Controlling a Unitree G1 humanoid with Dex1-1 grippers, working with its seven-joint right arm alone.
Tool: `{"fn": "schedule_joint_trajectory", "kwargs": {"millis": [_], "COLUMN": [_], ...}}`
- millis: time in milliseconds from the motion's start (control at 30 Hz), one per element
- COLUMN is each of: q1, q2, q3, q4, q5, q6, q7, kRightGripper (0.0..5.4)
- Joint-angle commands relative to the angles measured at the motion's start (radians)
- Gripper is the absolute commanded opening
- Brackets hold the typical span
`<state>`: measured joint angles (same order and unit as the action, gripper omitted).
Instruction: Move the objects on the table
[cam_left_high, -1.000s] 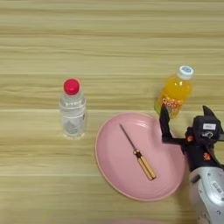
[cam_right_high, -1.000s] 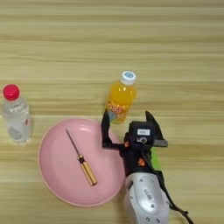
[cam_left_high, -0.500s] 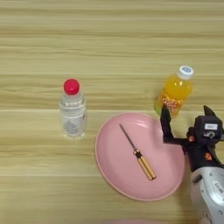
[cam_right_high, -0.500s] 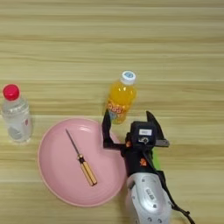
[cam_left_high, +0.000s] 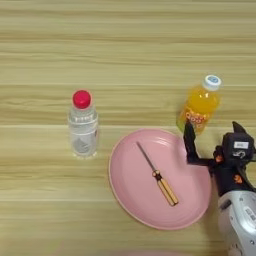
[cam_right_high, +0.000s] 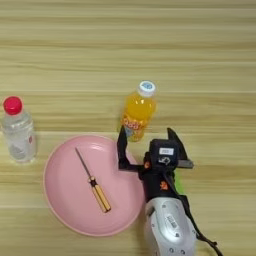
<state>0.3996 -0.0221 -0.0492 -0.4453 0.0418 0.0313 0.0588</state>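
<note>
Screwdriver on plate, gripper spread beside it

Your wooden table (cam_left_high: 125, 45) carries a pink plate (cam_left_high: 130, 192) with the screwdriver (cam_left_high: 158, 175) lying diagonally inside. Juice bottle (cam_right_high: 138, 111) and water bottle (cam_left_high: 82, 125) stand upright. Right gripper (cam_right_high: 147, 145) hovers at the plate's right rim, fingers apart, empty. Green shows beneath the forearm (cam_right_high: 169, 227).

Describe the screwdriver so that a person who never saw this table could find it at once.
Find the round pink plate at the near middle of the wooden table. The screwdriver lies flat inside it, thin metal shaft pointing up-left, orange-and-black handle down-right. It is the only slim, lying thing; both bottles stand upright outside the plate.
</note>
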Motion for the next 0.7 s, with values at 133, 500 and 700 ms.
{"fn": "schedule_joint_trajectory", "kwargs": {"millis": [133, 500, 700], "q1": [-0.026, -0.026, -0.029], "q2": [-0.008, -0.010, -0.011], "q3": [-0.006, -0.016, -0.022], "q4": [-0.030, -0.022, -0.005], "q5": [0.010, 0.012, 0.015], "q6": [-0.043, -0.052, -0.063], "q7": [0.007, 0.016, 0.022], "kRightGripper": [5.39, 5.39, 5.39]}}
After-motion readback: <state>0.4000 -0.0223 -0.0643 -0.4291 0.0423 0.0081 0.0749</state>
